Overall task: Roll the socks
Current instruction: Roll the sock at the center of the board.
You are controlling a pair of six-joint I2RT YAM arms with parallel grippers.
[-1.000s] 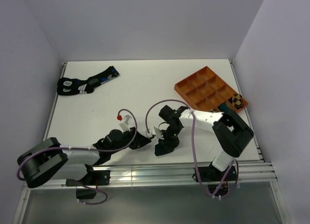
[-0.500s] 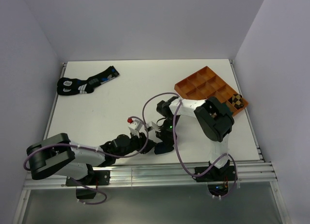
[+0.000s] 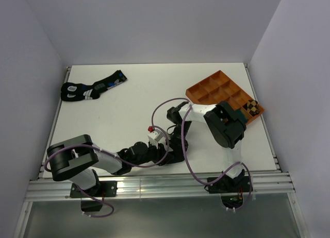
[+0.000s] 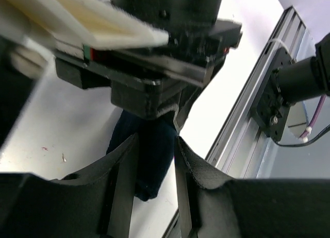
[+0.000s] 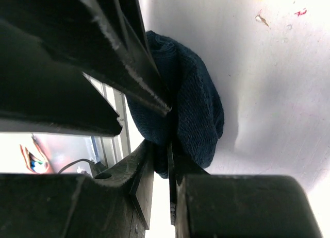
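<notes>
Navy sock (image 5: 198, 114): on table (image 3: 139, 104), near front edge, about centre; bunched up, lying betw. the two claws.
R gripper (image 5: 161, 148): fingers almost together, clamped on the sock's edge fabric.
L gripper (image 4: 154, 142): fingers apart, sock showing in the gap; whether they press it, can't tell.
Claws, rel. pos.: tips close together over the sock; L arm reaches in low from the left.
Argyle sock (image 3: 251, 107): tan/dk brown, bundled, in an end compartment of the tray, right side.
Tray (image 3: 215, 91): orange, divided, far right of table, well apart from the navy sock.
Black socks (image 3: 93, 87): w/ blue + white marks, far-left part of table, lying flat.
</notes>
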